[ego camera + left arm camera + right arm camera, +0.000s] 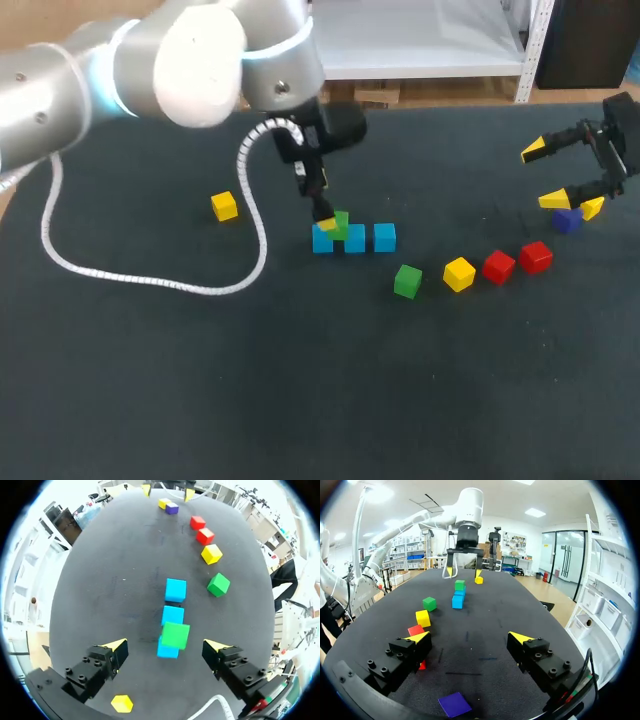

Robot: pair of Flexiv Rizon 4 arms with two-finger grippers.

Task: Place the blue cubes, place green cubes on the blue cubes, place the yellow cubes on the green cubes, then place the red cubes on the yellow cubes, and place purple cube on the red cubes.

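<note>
Three blue cubes (385,237) lie in a row at mid-table. One green cube (175,635) rests on top, straddling two of the blue cubes (172,615). My left gripper (165,647) hangs over that green cube, open, with its fingers (116,650) well clear on either side. A loose green cube (407,281), a yellow cube (459,273) and two red cubes (498,266) curve off to the right. The purple cube (453,704) lies under my open right gripper (470,637), which hangs empty at the far right (545,175).
A yellow cube (225,206) sits alone left of the stack, with a white cable (150,275) looping down from my left arm. Another yellow cube (593,208) touches the purple cube (567,220) by the right gripper.
</note>
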